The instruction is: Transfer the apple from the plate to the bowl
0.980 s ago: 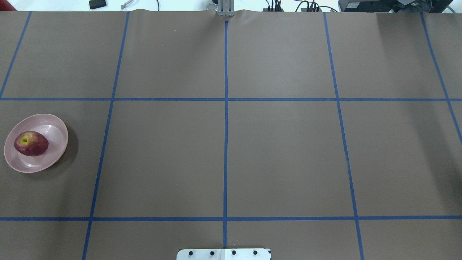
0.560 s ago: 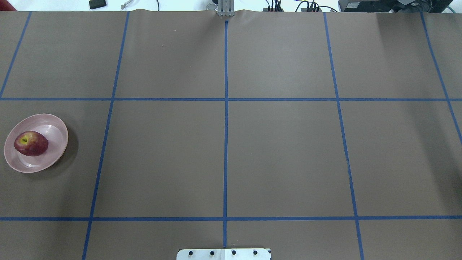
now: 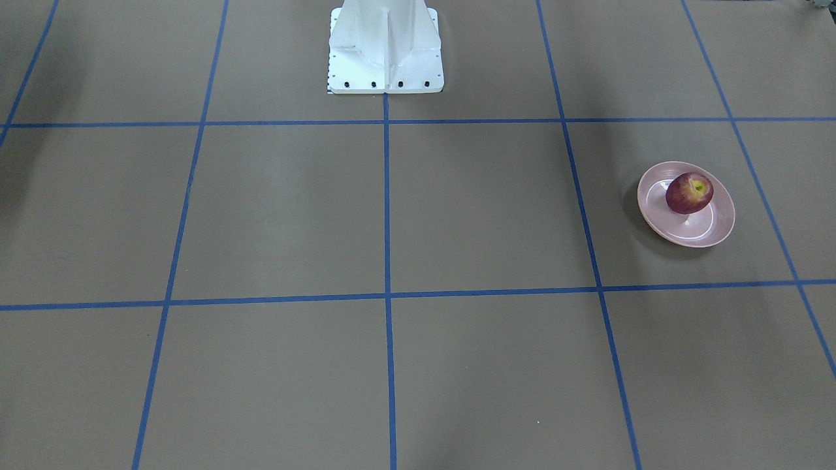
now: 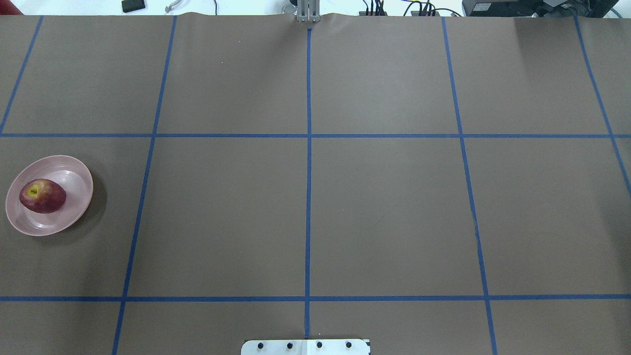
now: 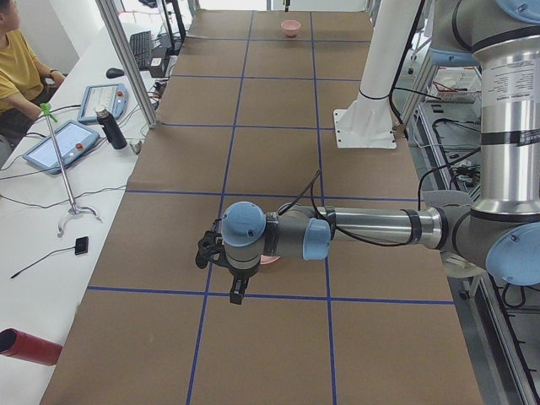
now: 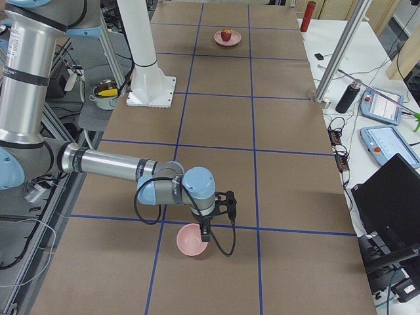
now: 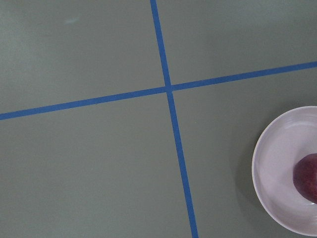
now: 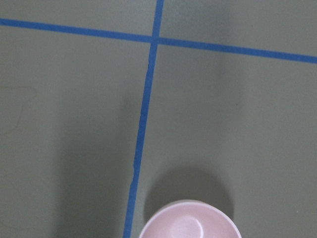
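Stillness marked the overhead view over the last second: the apple (image 4: 43,195) lay unmoved on the pale-pink plate (image 4: 69,170) at far left, so the transfer had not begun. The left gripper (image 5: 239,295) hung near the plate and the right gripper (image 6: 205,234) close by the pink bowl (image 6: 189,243), low in the right-side view; whether either was open could not be told. Plate and bowl sat near opposite ends of the blue-taped mat (image 4: 384,212), so the carry would probably span its whole length.

The brown, blue-taped table (image 4: 384,207) carries the plate (image 4: 75,181), bowl (image 6: 187,243) and white base (image 3: 385,73).
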Robot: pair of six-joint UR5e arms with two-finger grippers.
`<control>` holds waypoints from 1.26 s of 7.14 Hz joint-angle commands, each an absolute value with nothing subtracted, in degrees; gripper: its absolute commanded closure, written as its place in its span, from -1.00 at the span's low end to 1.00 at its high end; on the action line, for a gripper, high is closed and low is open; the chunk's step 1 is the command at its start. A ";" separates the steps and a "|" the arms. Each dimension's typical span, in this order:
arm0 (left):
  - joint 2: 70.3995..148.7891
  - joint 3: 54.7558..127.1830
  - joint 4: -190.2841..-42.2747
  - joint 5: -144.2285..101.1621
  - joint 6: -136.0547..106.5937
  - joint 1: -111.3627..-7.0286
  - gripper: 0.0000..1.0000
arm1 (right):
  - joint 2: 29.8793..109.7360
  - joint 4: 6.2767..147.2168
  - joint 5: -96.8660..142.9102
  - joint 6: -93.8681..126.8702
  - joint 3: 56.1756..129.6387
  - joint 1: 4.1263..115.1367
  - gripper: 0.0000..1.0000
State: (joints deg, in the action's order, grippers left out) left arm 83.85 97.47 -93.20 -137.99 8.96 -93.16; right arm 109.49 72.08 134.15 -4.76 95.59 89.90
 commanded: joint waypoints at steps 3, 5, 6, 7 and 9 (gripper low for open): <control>83.85 97.47 -93.25 -137.99 8.96 -93.16 -0.96 | 106.88 58.63 135.09 -5.54 78.42 89.74 -0.99; 83.85 97.38 -93.25 -137.99 8.96 -93.16 -0.96 | 105.65 58.80 135.87 -5.27 77.00 89.21 -0.82; 83.85 97.38 -93.16 -137.99 8.96 -93.16 -0.96 | 105.12 58.89 136.31 -4.66 76.56 88.69 -0.56; 83.85 97.38 -93.16 -137.99 8.96 -93.16 -0.96 | 104.68 58.89 136.93 -2.66 76.47 87.20 -0.38; 83.85 97.38 -93.16 -137.99 8.96 -93.16 -0.96 | 104.50 58.89 136.85 -2.64 75.24 86.05 0.21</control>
